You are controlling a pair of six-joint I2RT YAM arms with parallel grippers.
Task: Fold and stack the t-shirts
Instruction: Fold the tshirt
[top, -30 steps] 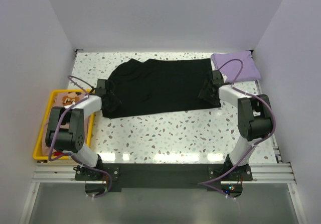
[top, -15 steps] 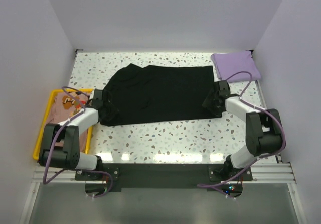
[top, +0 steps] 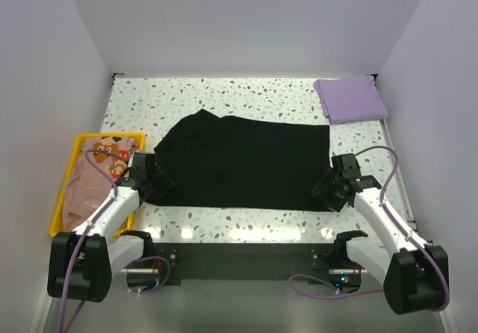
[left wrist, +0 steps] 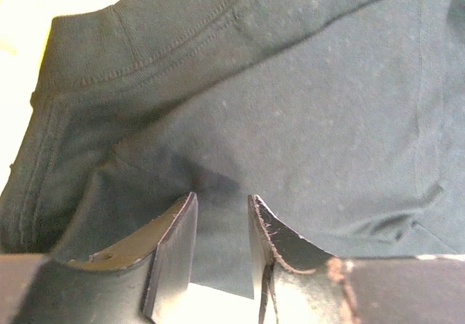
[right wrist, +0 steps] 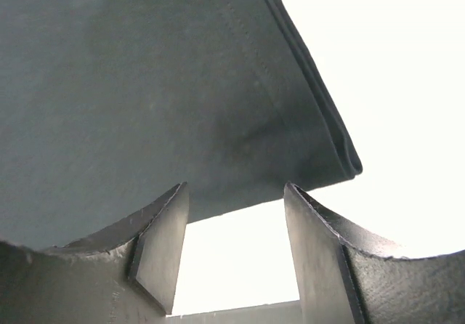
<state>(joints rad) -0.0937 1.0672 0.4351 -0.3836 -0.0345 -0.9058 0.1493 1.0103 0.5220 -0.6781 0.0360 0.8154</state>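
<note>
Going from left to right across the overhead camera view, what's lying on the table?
yellow tray with the peach t-shirt in it → black t-shirt spread flat → folded lavender t-shirt at the far right corner

Print on the peach-tan t-shirt point(top: 77, 195) shows cartoon characters.

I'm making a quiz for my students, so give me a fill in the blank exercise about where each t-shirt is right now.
The lavender t-shirt lies folded at the far ___ corner of the table. The peach t-shirt sits in the ___ tray. The spread-out t-shirt in mid-table is ___.
Missing words: right; yellow; black.
</note>
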